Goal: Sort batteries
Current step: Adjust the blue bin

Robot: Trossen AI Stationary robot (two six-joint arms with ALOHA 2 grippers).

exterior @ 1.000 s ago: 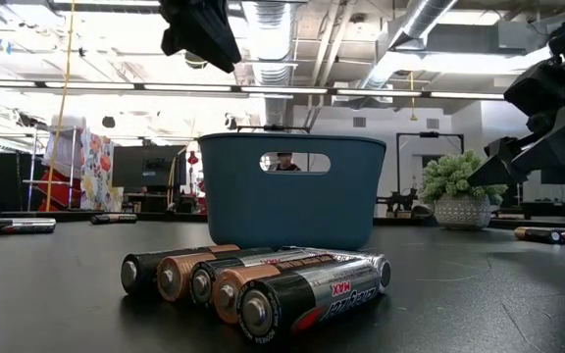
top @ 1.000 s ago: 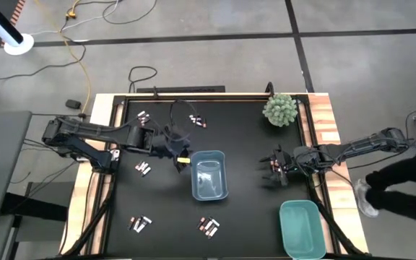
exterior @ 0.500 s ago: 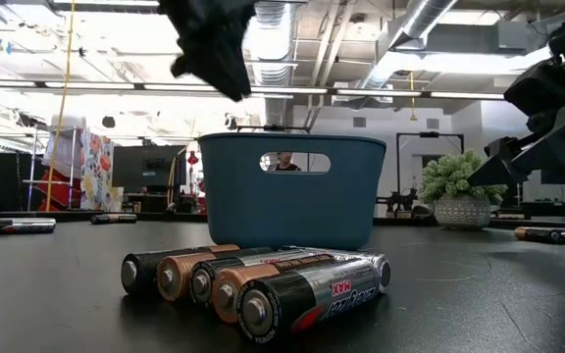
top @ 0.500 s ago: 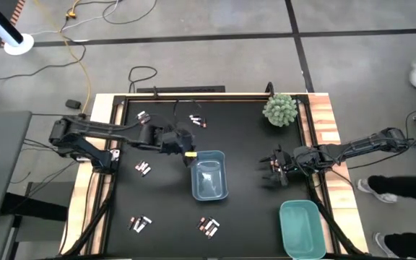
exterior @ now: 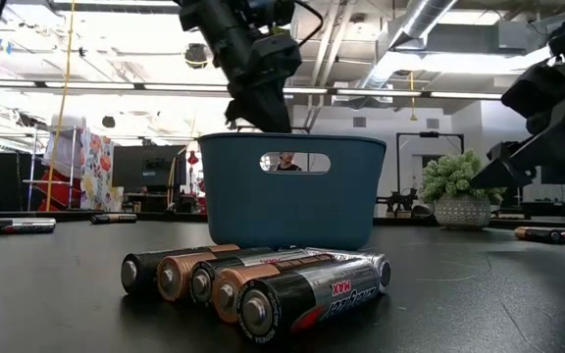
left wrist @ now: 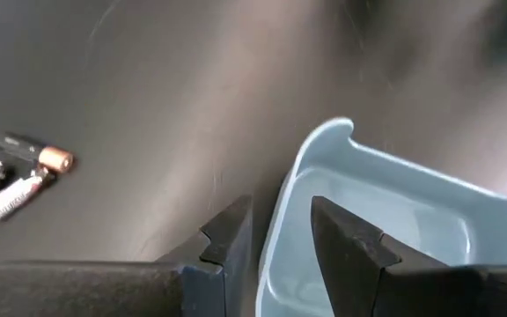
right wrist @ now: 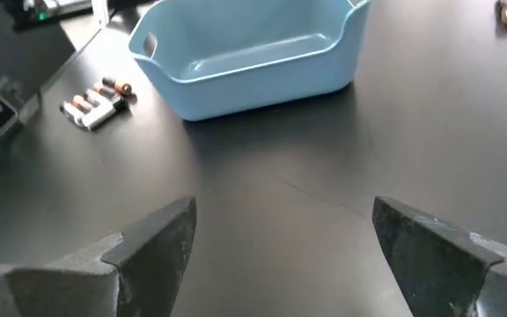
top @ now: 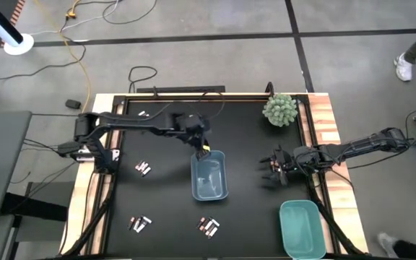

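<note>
Black table (top: 244, 209), left gripper (top: 203, 150) part-open over blue bin (top: 209, 175), contents unclear

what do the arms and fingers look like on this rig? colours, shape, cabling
Both arms are dark, slim and jointed. The left gripper shows a small yellow mark at its tip. The right gripper has two blocky dark grey fingers with angled tips. A thin black cable loops above the left arm.
</note>
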